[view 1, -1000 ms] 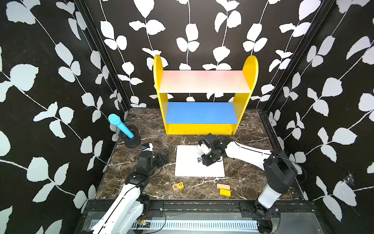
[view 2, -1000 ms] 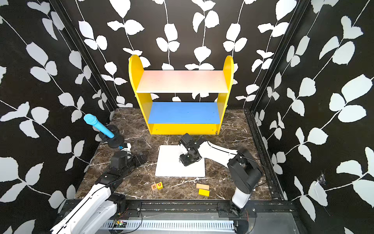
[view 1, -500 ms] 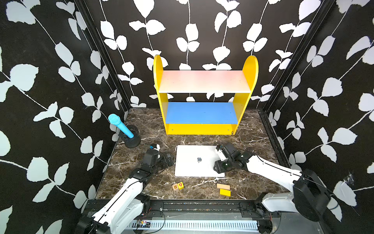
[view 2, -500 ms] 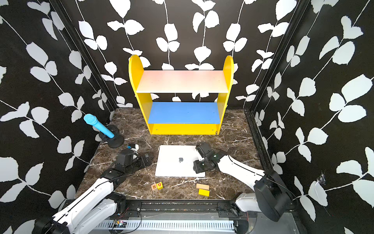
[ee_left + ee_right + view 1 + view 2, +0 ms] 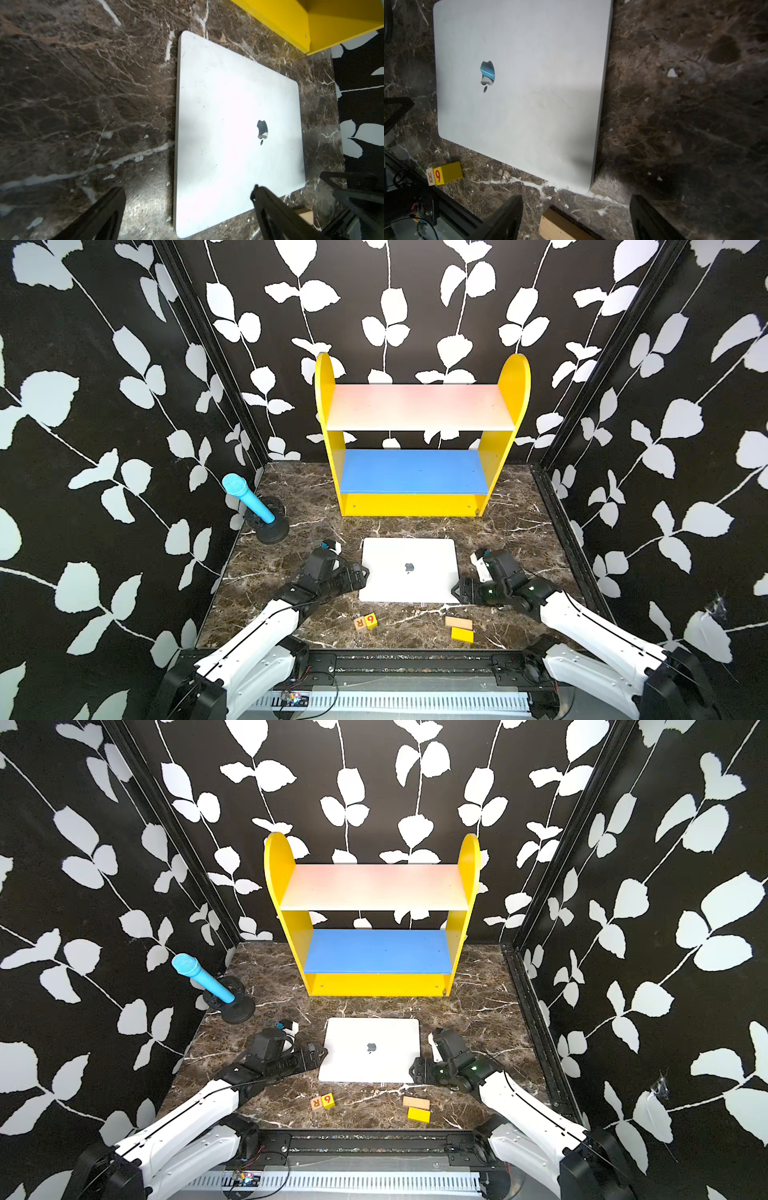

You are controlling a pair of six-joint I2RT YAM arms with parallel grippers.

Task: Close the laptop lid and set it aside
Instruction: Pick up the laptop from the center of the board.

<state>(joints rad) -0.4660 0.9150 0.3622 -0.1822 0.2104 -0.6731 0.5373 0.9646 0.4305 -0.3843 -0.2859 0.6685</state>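
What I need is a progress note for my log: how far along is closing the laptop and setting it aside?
Done: the laptop lid lies flat shut, logo up. In hand: the left gripper and right gripper flank the laptop, both open, holding nothing. Left: setting it aside; it lies mid-table before the yellow shelf.

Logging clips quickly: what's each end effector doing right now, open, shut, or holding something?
Left end effector: open, holding nothing.
Right end effector: open, holding nothing.

left tool [image 5: 187,190] spread, right tool [image 5: 575,198] spread (both low)
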